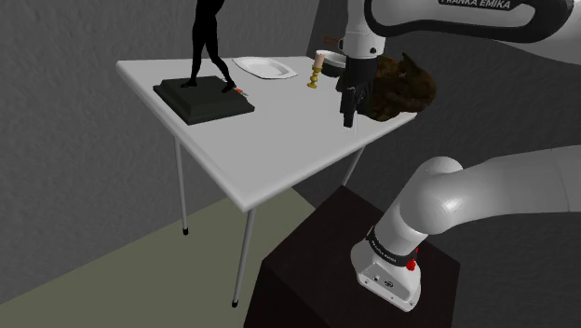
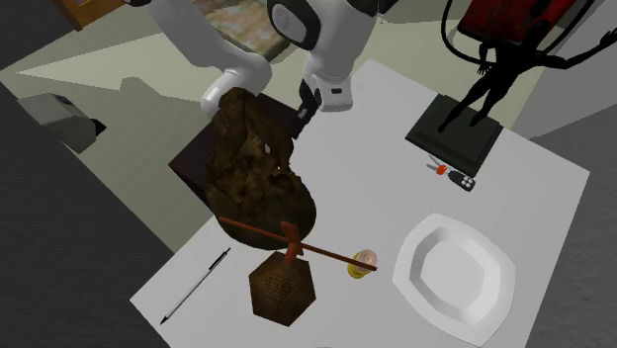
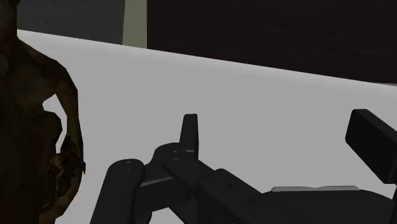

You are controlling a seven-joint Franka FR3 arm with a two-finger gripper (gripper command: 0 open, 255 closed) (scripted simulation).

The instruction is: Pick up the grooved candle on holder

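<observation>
The candle is a short pale grooved stick upright on a small gold holder, standing on the white table between the plate and my gripper. From above, the candle shows as a pale round top next to the plate. My black gripper hangs over the table to the shoulder view's right of the candle, apart from it and close to a brown lump. In the wrist view the gripper is open, its fingers wide apart over bare tabletop with nothing between them.
A brown lumpy sculpture sits right beside the gripper. A white plate, a black figure on a dark base, a small red-and-black remote, a wooden hexagonal stand with a crossbar and a pen share the table.
</observation>
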